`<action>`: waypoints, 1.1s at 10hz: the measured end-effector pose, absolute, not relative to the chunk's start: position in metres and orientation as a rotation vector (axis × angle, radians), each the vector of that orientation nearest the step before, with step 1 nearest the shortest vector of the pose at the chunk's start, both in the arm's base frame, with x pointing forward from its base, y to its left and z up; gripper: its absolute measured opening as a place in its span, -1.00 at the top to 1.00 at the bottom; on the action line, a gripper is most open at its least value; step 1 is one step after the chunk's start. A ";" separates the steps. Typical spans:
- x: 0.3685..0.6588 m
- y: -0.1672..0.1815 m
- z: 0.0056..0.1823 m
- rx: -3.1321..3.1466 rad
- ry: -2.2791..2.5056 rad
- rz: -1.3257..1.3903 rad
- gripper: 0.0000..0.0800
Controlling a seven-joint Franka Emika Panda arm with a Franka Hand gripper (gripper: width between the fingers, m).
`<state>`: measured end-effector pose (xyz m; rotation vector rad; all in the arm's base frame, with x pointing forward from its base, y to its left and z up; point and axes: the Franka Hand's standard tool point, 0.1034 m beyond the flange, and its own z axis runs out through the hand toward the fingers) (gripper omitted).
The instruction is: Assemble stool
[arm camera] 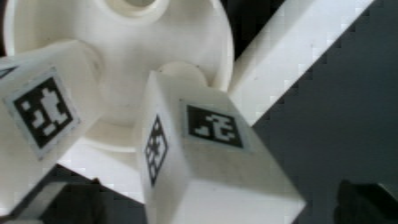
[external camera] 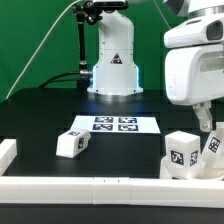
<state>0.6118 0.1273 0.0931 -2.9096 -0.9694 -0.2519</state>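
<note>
End effector [external camera: 208, 128] open beside leg [external camera: 213, 148]; seat [arm camera: 160, 50] cropped in wrist view.

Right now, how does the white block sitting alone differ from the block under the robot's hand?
The lone block sits apart on the table near the marker board; the other block stands beside a second block. The lone block is far from the gripper; the other is just below it. Both are white with black-and-white tags.
</note>
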 end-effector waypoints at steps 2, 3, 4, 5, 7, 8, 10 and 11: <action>0.613 0.123 0.093 -2.860 -1.157 -0.258 -0.62; 0.613 0.122 0.093 -2.836 -1.240 -0.258 -0.62; 0.613 0.120 0.092 -2.795 -1.364 -0.257 -0.62; 0.614 0.120 0.091 -2.707 -1.597 -0.259 -0.62; 0.616 0.121 0.090 -2.570 -1.882 -0.241 -0.62; 0.616 0.120 0.089 -2.475 -2.035 -0.224 -0.62; 0.618 0.121 0.088 -2.331 -2.243 -0.184 -0.62; 0.621 0.122 0.088 -2.260 -2.339 -0.160 -0.62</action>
